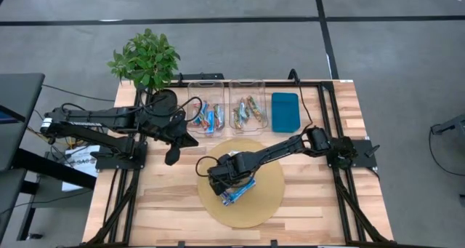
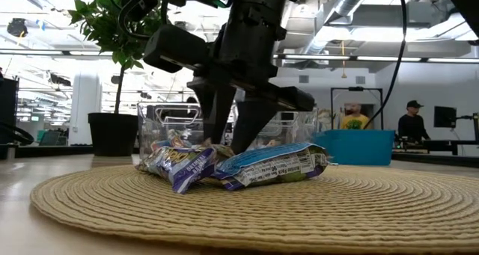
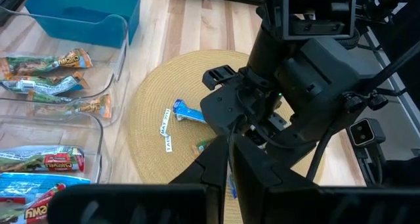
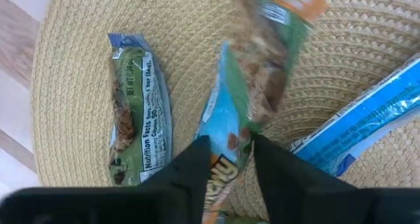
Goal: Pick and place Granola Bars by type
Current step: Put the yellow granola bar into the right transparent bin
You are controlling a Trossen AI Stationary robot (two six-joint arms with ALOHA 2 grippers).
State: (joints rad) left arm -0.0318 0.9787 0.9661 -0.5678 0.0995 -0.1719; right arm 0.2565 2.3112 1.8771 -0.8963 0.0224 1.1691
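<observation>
Several granola bars lie on the round woven mat. A blue-and-orange bar sits between the fingers of my right gripper, which points down at the mat's left-middle. A green bar and a blue bar lie flat beside it. In the low view two bars rest on the mat under the fingers. More bars fill two clear bins. My left gripper hovers shut just left of the mat, holding nothing. My right gripper pinches the blue-and-orange bar near one end between its two fingers. It comes from above, pointing down, with the fingers across the bar's width. The bar's far end tilts away, and the bar still sits at mat level in the low view.
A solid teal tray stands right of the bins at the table's far edge. A potted plant stands at the far left corner. Bare wood shows on the table's near side and right of the mat. People stand in the room beyond.
</observation>
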